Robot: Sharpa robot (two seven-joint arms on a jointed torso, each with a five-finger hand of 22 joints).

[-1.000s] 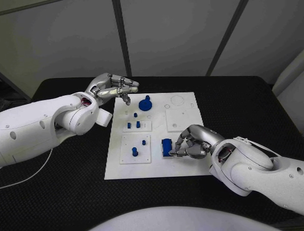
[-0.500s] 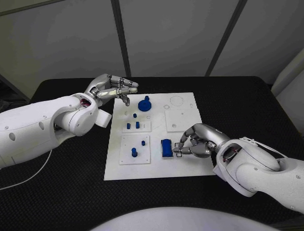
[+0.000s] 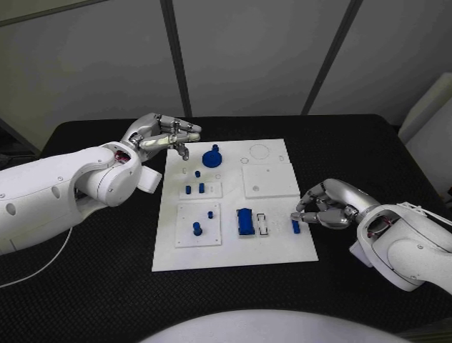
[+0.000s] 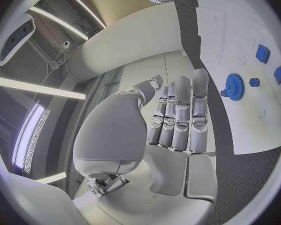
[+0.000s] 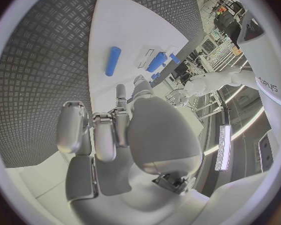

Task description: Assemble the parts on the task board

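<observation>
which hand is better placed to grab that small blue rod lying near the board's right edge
Probably the right hand: it hovers just beside the small blue rod at the board's near right edge, holding nothing. The left hand sits at the far left corner, near the gear.

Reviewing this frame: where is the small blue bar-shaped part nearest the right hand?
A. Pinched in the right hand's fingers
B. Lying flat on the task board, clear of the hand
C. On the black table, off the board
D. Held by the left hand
B: the small blue bar lies flat on the task board beside the right hand, whose curled fingers hold nothing in the wrist view.
</observation>
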